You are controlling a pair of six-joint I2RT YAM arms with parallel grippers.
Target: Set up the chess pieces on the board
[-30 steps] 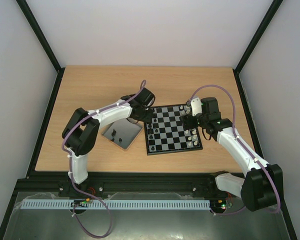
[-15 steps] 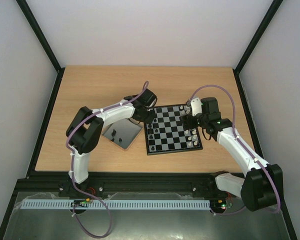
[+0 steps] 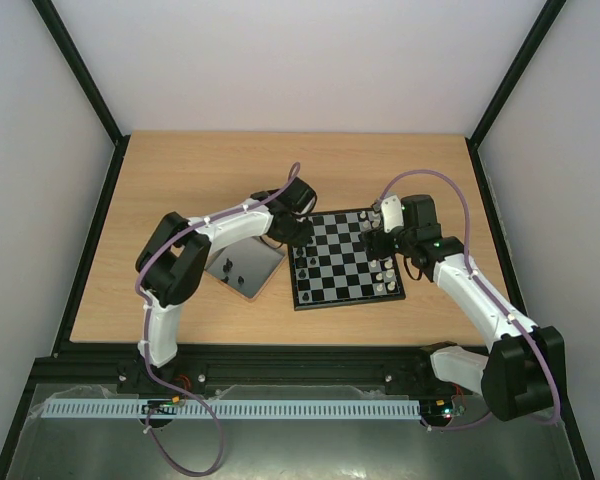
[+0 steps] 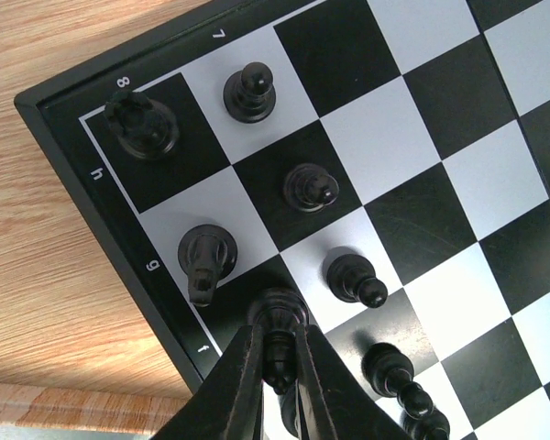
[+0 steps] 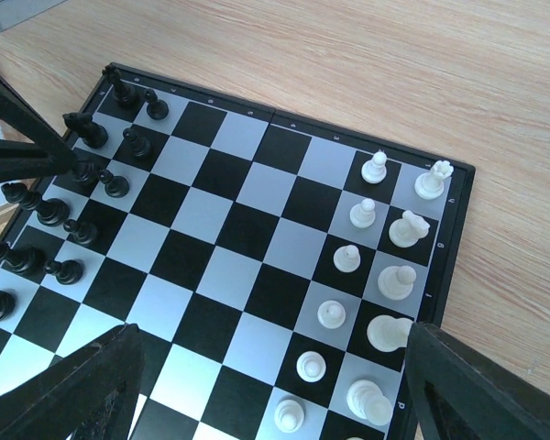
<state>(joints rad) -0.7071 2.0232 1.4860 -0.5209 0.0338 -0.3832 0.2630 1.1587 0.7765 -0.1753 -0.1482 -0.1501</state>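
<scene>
The small black chessman (image 4: 277,321), probably a bishop, is pinched between the two dark fingers of the left pincer (image 4: 277,353), which is closed tight on it. It is at the dark square marked f on the back row, just beside the black knight (image 4: 204,261). Whether its foot touches the square I cannot tell. I think it is held upright and from above so that it can go down between its neighbours without knocking them over. The black rook (image 4: 142,124) stands in the corner, and black pawns (image 4: 310,186) fill only part of the row in front.

The flat checkered board (image 3: 345,268) with its thin black border lies on the wooden desk (image 3: 180,180), right of centre. A shiny grey square tray (image 3: 265,262) is just beside its left edge. The pale chessmen (image 5: 394,280) stand along the opposite side. The right pincer (image 5: 275,335) hovers above the board, wide open and holding nothing, I suppose so as not to disturb the placing.
</scene>
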